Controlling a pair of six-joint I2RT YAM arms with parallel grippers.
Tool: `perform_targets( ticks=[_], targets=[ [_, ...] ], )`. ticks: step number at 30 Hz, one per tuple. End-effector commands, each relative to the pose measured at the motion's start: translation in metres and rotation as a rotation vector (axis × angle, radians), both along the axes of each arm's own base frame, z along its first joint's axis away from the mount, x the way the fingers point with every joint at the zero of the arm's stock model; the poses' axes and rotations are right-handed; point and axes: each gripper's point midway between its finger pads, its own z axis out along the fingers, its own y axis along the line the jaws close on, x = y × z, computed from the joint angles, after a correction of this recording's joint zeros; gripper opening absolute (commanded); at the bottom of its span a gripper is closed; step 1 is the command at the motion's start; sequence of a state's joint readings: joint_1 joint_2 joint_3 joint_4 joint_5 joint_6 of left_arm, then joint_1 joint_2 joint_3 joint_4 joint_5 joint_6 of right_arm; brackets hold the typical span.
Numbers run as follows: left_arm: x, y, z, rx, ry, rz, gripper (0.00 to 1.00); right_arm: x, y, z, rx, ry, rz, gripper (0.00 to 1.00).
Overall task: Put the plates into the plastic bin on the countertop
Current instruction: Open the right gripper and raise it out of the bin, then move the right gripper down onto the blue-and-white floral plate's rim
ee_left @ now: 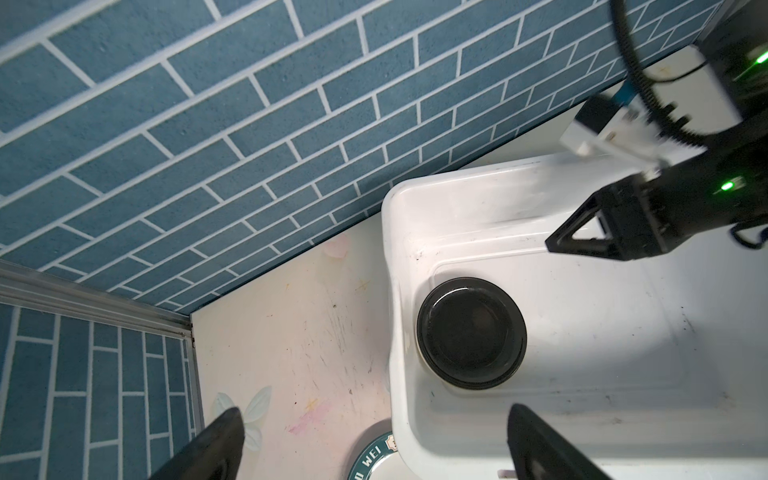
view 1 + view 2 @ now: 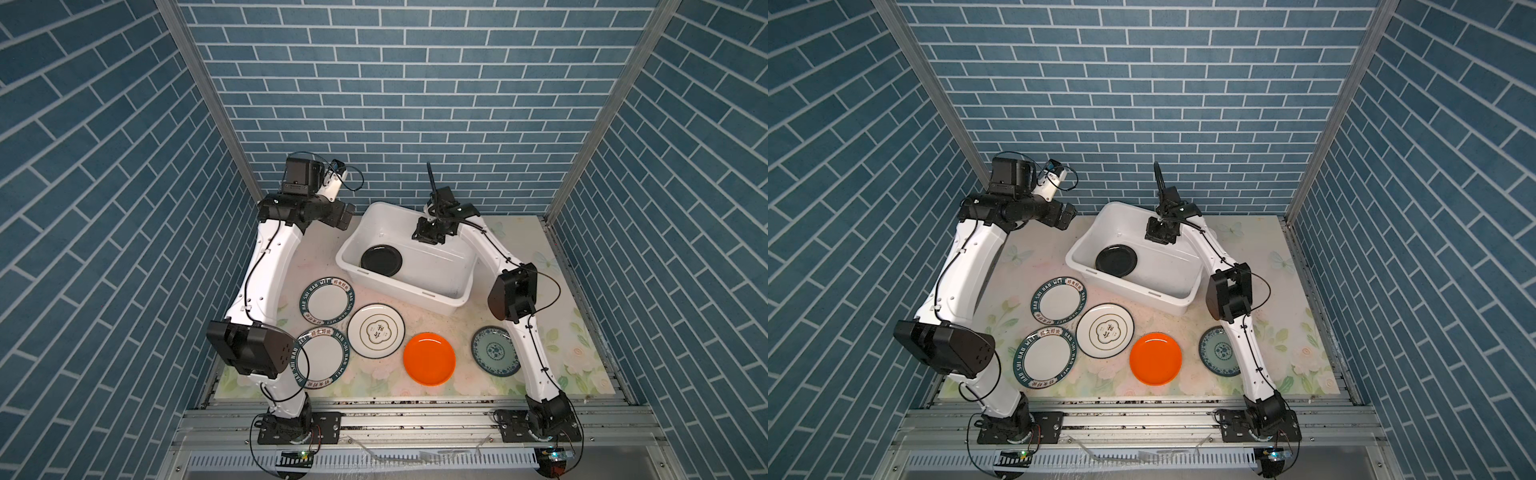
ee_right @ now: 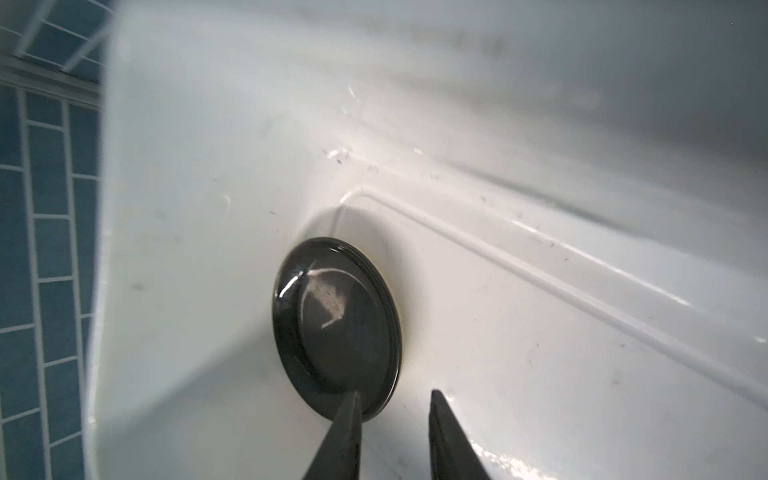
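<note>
White rectangular plastic bin (image 2: 399,286): long axis 10-to-4 o'clock, round black plate (image 2: 381,260) flat inside. Right end effector (image 3: 395,392), left end effector (image 1: 374,409) both released.

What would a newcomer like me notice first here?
Probably the bright orange plate, vivid against the pale flowered countertop in the front row of plates. Next, the black plate lying inside the white plastic bin at the back, with the right gripper hanging over the bin, its jaws parted and empty.
</note>
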State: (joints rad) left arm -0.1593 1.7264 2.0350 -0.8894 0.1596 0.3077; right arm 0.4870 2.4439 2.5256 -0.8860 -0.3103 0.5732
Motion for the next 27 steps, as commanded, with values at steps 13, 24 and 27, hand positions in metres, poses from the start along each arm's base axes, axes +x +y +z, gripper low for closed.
perform_targets(
  ticks=[13,24,27],
  targets=[
    [-0.018,-0.042,0.006,-0.040,0.048,-0.192,1.00,-0.126,-0.154,0.140,-0.070,-0.193,-0.166,0.37],
    [-0.032,-0.079,-0.002,-0.028,0.078,-0.285,1.00,-0.247,-0.260,0.035,-0.056,0.077,-0.593,0.40],
    [-0.035,-0.085,-0.005,-0.030,0.089,-0.300,0.99,-0.281,-0.275,0.001,-0.082,0.215,-0.690,0.42]
  ],
)
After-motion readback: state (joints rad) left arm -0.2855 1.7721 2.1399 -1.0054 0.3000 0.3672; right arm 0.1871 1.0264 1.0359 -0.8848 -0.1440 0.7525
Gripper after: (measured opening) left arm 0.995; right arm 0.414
